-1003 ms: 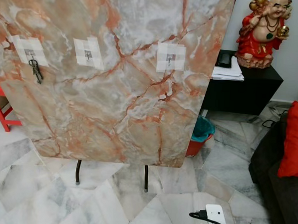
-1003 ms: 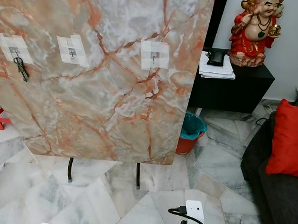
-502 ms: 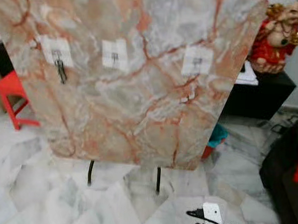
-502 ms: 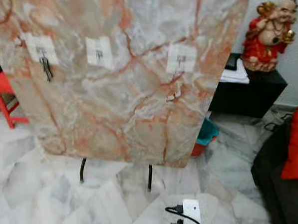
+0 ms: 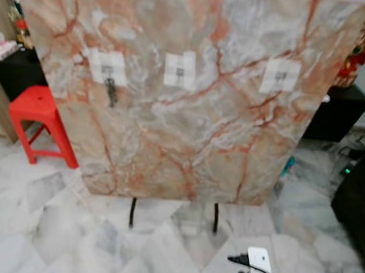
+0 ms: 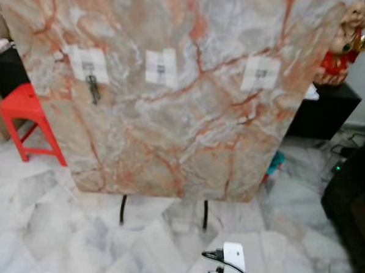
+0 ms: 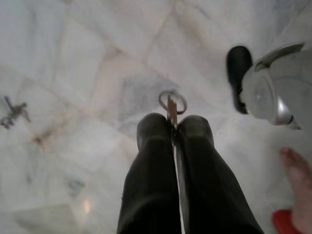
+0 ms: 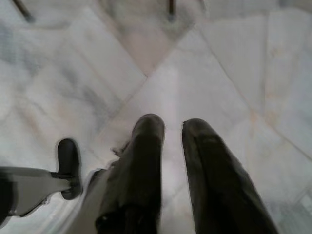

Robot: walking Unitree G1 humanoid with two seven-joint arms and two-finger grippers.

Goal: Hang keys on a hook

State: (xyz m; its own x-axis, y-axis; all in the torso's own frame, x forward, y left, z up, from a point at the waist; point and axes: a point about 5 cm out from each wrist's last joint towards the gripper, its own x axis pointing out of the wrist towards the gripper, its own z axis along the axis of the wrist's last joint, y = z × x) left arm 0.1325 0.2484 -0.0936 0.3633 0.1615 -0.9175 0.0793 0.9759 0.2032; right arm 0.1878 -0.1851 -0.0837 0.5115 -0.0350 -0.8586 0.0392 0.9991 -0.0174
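Observation:
A tall marble board [image 5: 189,124] stands before me with three small hooks on white patches: left hook [image 5: 107,68], middle hook [image 5: 180,71], right hook [image 5: 280,75]. A dark bunch of keys [image 5: 111,91] hangs from the left hook. In the left wrist view my left gripper [image 7: 173,127] is shut on a key with a metal ring [image 7: 172,102], low over the marble floor. A second small bunch of keys [image 7: 13,111] lies on the floor there. My right gripper [image 8: 171,127] hangs over the floor, its fingers a little apart and holding nothing.
A red stool [image 5: 37,113] stands left of the board, and a black cabinet [image 5: 337,111] with a red statue [image 5: 360,51] is behind it on the right. The white piece with a black cable [image 5: 258,260] is part of my right arm. A person's foot [image 7: 297,168] is near my left gripper.
The camera has swung to the left: the board now sits more to the right in view, and the red stool has come in. The hanging keys stay on the left hook.

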